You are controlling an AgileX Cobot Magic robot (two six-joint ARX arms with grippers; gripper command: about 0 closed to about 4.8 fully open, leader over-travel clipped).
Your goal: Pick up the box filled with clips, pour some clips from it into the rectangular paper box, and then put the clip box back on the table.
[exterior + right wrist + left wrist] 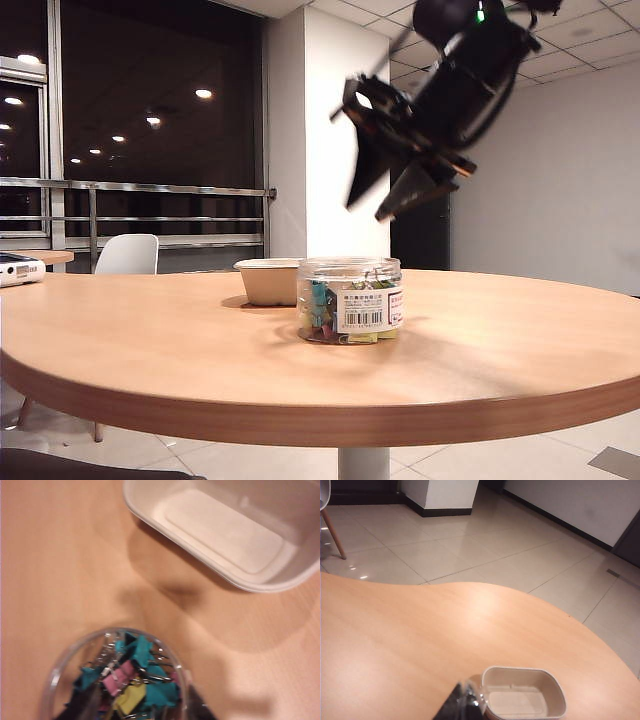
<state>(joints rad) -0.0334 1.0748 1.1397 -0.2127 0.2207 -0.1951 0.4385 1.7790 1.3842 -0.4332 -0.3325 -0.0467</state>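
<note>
The box filled with clips (350,300) is a clear round jar with a barcode label, standing upright on the table (150,330). Teal, pink and yellow clips (132,677) fill it. Just behind it sits the rectangular paper box (268,280), a beige tray, empty (225,530). My right gripper (366,210) hangs blurred in the air above the jar, fingers spread open and holding nothing. In the right wrist view a dark finger (200,707) shows beside the jar's rim. My left gripper (459,707) is shut and empty, high above the table; it is not in the exterior view.
A white chair (127,254) and a smaller table (35,258) stand beyond the table's far left edge. Railings and dark windows lie behind. Tiled floor (470,545) shows past the table's curved rim.
</note>
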